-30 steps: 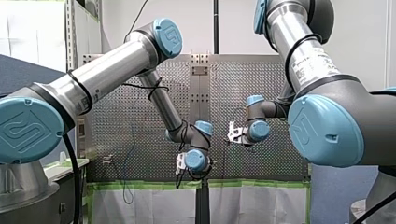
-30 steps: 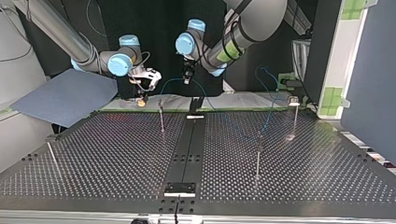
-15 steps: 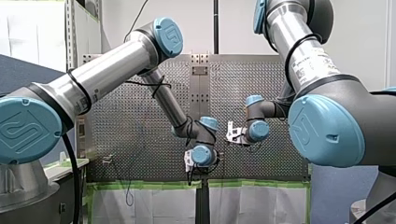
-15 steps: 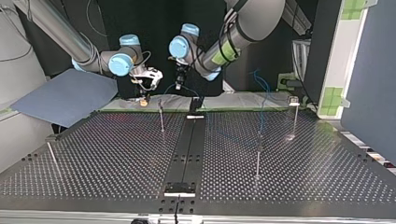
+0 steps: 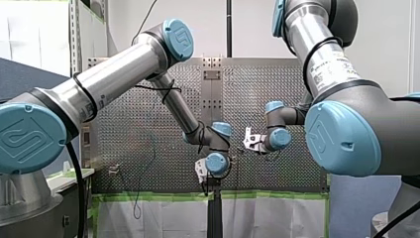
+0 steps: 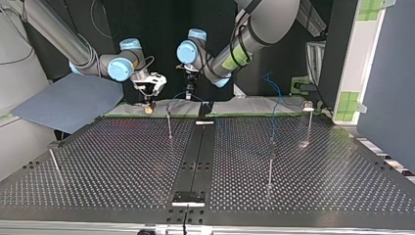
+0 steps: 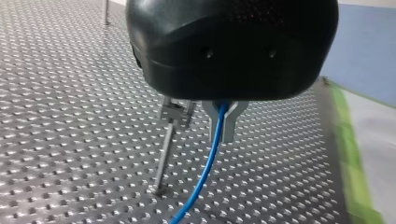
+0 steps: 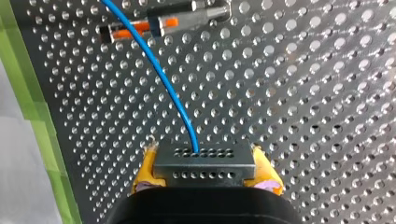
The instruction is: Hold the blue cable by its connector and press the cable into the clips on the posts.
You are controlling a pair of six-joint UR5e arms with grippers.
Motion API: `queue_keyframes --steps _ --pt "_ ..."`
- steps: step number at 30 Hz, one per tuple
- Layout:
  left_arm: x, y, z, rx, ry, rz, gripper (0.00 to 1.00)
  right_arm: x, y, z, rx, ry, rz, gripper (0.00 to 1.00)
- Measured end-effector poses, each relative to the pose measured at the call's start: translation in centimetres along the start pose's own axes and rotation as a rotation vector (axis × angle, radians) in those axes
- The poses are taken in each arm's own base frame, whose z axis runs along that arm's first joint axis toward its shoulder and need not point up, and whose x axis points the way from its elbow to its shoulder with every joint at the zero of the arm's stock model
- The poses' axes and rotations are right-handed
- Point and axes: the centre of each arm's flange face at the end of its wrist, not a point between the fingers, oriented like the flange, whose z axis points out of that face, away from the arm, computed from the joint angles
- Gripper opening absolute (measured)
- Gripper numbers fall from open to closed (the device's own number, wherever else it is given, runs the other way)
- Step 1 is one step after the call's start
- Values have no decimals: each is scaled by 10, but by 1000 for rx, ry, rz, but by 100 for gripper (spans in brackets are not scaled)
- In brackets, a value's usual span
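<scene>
Perforated black table (image 6: 122, 161) under me, green tape (image 5: 277, 194) along its edge. White wall (image 5: 247, 29) ahead of me. Top view: black backdrop (image 6: 161, 19) behind, blue panel (image 6: 391, 73) at right.

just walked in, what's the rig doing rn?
Cable routing on the perforated table. My right gripper is shut on the connector of the blue cable. My left gripper pinches the cable further along, right beside a clip-topped post. In the top view both hover near the table's far edge. The cable is not in that post's clip yet.
</scene>
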Motion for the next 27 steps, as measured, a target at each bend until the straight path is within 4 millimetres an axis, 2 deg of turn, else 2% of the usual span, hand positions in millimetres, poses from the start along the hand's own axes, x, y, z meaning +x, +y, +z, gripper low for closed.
queue_keyframes --steps 7,12,18,27 --pt "-17 -16 14 2 -60 -67 0 1 -4 2 53 11 -6 0" --pt "-24 -9 21 -52 -88 -47 0 4 -1 5 54 18 -3 0" --pt "-31 -1 28 -83 -124 -44 0 9 13 9 35 26 8 0" --pt "-32 -2 33 -46 -123 -25 0 12 29 12 10 29 17 0"
